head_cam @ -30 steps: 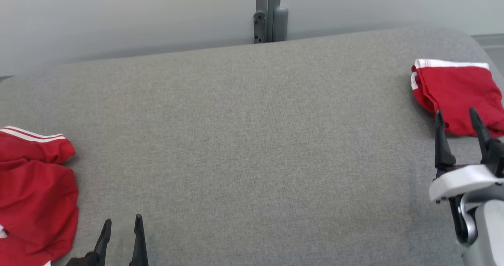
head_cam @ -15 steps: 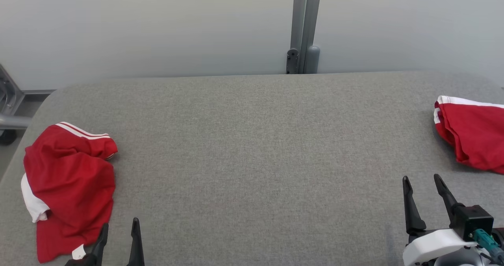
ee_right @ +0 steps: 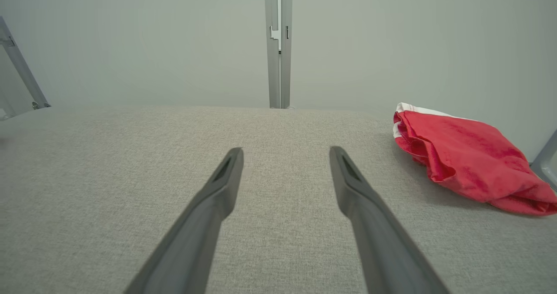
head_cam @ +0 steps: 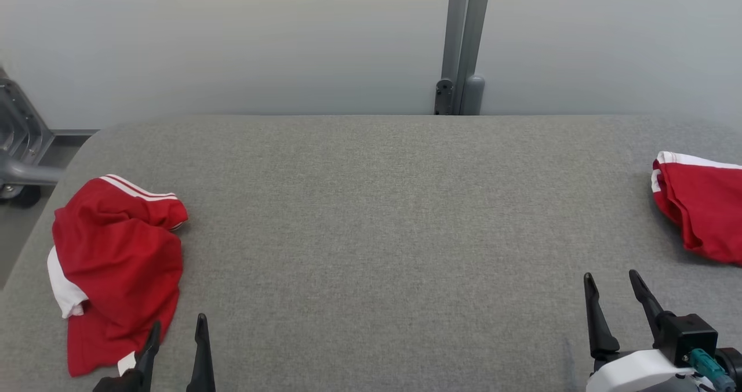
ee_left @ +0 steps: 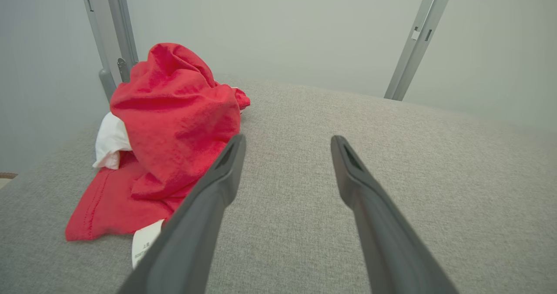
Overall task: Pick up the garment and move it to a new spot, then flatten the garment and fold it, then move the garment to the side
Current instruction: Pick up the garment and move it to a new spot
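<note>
Fingers (ee_left: 226, 172) of the left gripper (head_cam: 178, 322) and of the right gripper (head_cam: 611, 276) are spread wide and hold nothing. A second ago the right fingertips overlapped the folded red garment (head_cam: 704, 212); now it lies clear of them, ahead and to their right. That piece looks done. The crumpled red garment (head_cam: 116, 264), just left of the left fingers, is probably next.
</note>
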